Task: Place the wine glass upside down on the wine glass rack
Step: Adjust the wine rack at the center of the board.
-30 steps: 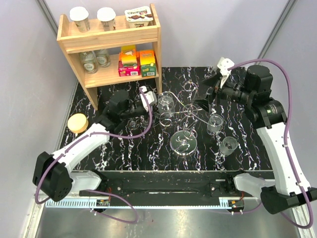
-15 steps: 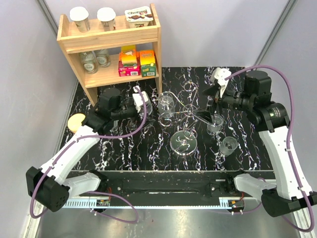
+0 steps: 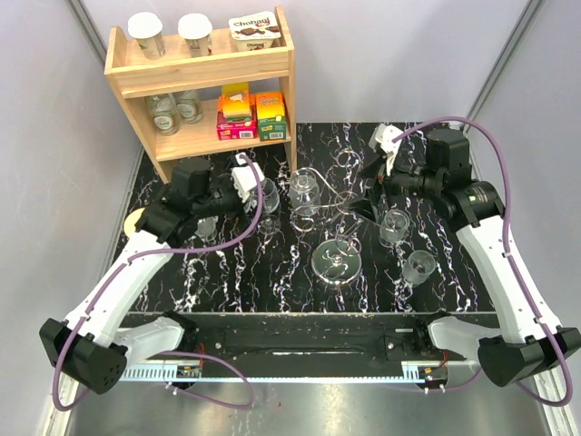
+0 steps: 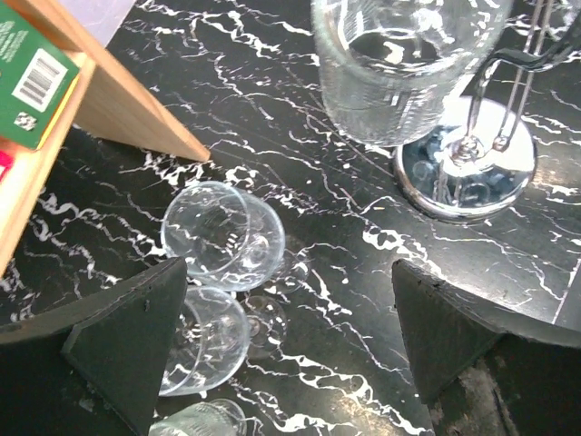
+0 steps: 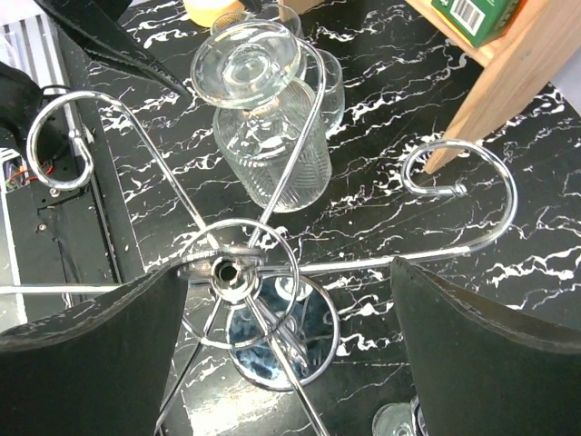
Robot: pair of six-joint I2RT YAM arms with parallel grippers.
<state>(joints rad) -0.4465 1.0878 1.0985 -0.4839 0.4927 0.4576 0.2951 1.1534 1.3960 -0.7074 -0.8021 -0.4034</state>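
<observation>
Two grippers here and neither one has anything in it, so quick status. My right gripper [image 5: 289, 265] hangs right over the top of the wine glass rack [image 5: 227, 268]. Its fingers are spread wide, with the centre post and its hub down between them. My left gripper [image 4: 289, 263] is spread just as wide, off on the left side of the rack above the black marble table [image 4: 300, 118]. The rack's shiny disc base shows ahead of it and a bit to the right.

The wine glass [image 5: 270, 150] is on the rack and upside down. Its foot is up top, caught in one of the curled wire arms, and the bowl hangs mouth-down on the side toward the wooden shelf [image 3: 200, 68]. From my left wrist cam, the ribbed bowl hangs just beside the post, above the table and next to the disc base.

Other stuff:
- Two loose glasses [image 4: 222, 234] lie close together on the table near my left finger, by the foot of the shelf.
- The edge of a third glass peeks in at the bottom of that same view.
- From above, two more glasses [image 3: 394, 225] are on the table on the right side of the rack, near my right gripper. I can't tell which way up those are.
- The shelf has jars and some little boxes on it.
</observation>
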